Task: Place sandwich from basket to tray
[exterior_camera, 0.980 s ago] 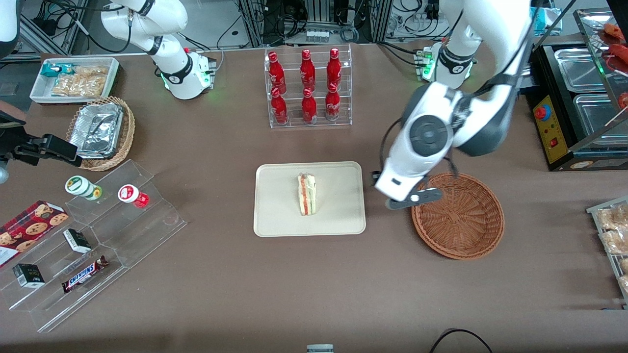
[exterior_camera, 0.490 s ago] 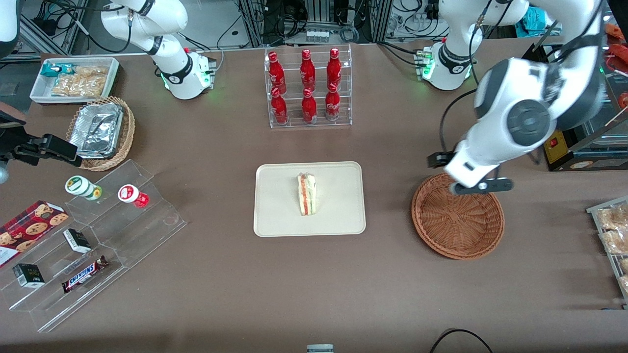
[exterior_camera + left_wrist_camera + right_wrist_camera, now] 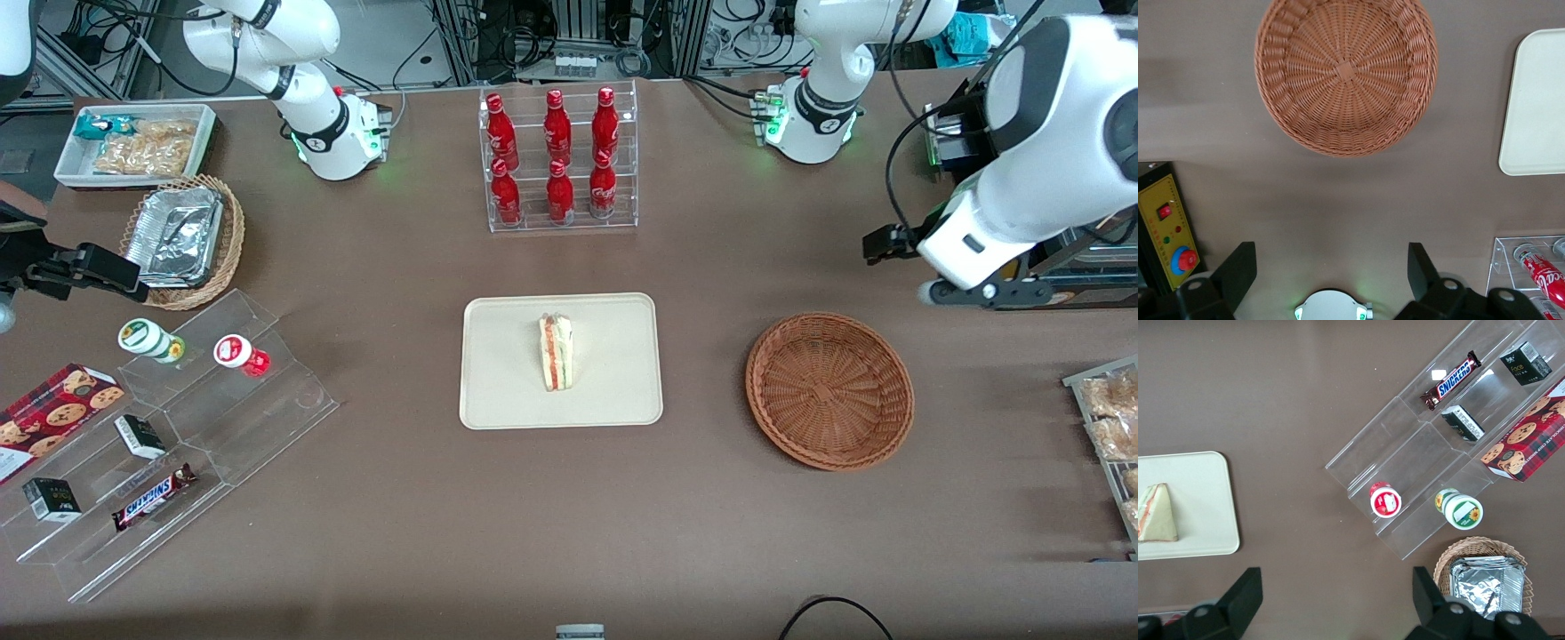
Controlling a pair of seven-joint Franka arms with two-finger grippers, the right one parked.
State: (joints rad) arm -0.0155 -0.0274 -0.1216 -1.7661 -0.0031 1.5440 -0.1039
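Observation:
The sandwich (image 3: pixel 556 353), a small white wedge with red and green layers, lies on the cream tray (image 3: pixel 507 391) in the middle of the table; the right wrist view also shows the sandwich (image 3: pixel 1157 515) on the tray (image 3: pixel 1205 513). The reddish-brown wicker basket (image 3: pixel 829 391) stands beside the tray toward the working arm's end, with nothing in it. My left gripper (image 3: pixel 987 292) hangs high above the table, farther from the front camera than the basket. In the left wrist view the gripper (image 3: pixel 1331 257) is open and holds nothing, with the basket (image 3: pixel 1338 143) and a corner of the tray (image 3: pixel 1538 100) below.
A clear rack of red bottles (image 3: pixel 558 160) stands farther back than the tray. A black warmer case (image 3: pixel 1049 178) sits beside my gripper. A rack of pastries (image 3: pixel 1107 427) is at the working arm's end. Acrylic steps (image 3: pixel 178 427), a tan basket with foil trays (image 3: pixel 182 240) and a white bin (image 3: pixel 133 142) lie toward the parked arm's end.
My gripper has risen and swung from over the basket's tray-side edge out toward the working arm's end. The sandwich has stayed on the tray.

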